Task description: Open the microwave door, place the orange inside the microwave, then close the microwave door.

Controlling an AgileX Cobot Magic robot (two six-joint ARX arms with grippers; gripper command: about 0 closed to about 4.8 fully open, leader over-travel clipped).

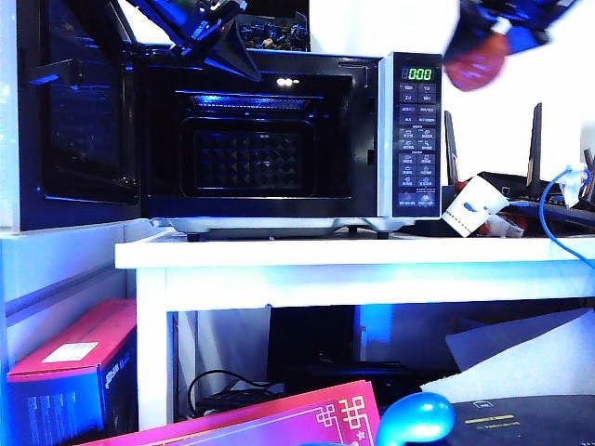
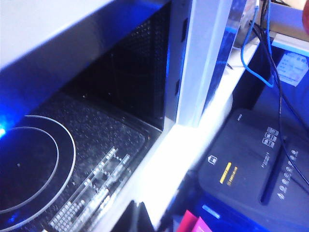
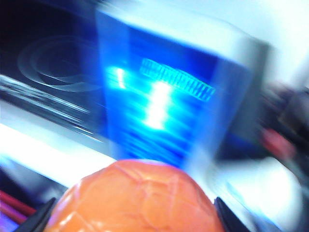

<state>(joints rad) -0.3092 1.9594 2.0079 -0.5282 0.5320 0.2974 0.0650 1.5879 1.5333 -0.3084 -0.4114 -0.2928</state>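
Observation:
The microwave stands on a white table with its green display lit. Its cavity shows nothing inside in the exterior view. The microwave door is swung wide open to the left. My right gripper hangs blurred in the air up and to the right of the microwave, shut on the orange. The right wrist view shows the orange between both fingers, facing the control panel. My left gripper sits above the cavity's top left; its tips are together in front of the microwave's front edge.
A white paper cup, a black router and a blue cable lie on the table right of the microwave. Below are a red box, a blue rounded object and a black shredder.

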